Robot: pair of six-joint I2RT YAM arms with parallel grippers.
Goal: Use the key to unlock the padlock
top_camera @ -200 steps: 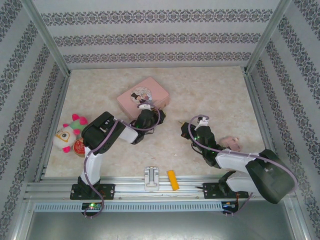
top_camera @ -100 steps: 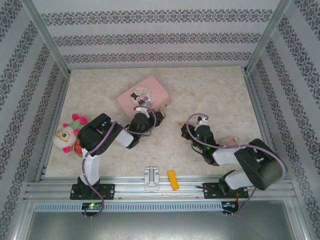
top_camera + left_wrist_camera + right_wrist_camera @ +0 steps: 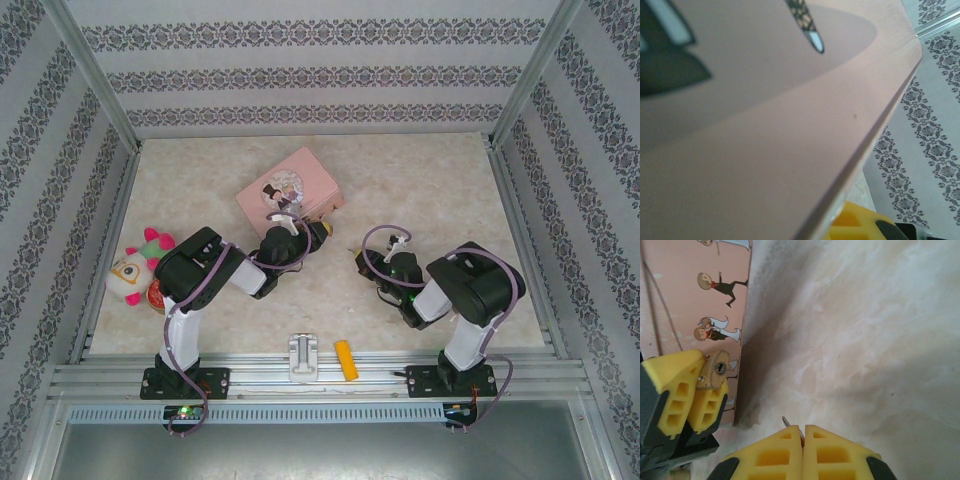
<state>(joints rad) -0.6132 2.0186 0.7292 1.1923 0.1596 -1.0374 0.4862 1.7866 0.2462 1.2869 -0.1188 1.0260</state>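
The brass padlock (image 3: 716, 371) is pinched in my left gripper (image 3: 696, 376), its keyhole end facing the right wrist camera. It hangs right beside the pink tin (image 3: 695, 300). My right gripper (image 3: 803, 429) is shut on the key (image 3: 786, 421); only a thin silvery tip pokes out between the yellow pads. The key tip sits below and right of the padlock, with a gap between them. From above, the left gripper (image 3: 316, 233) is at the tin's near corner and the right gripper (image 3: 360, 258) faces it from the right. The left wrist view is pressed close to the tin's lid (image 3: 765, 125).
The pink tin (image 3: 290, 188) lies mid-table, touching the left gripper. A plush toy (image 3: 135, 268) sits at the left edge. A white bracket (image 3: 302, 357) and a yellow-orange block (image 3: 345, 360) rest by the front rail. Marble tabletop (image 3: 875, 340) spreads open to the right.
The right arm's elbow has swung in from the right and folded up behind its gripper. The left gripper with the padlock has risen a little.
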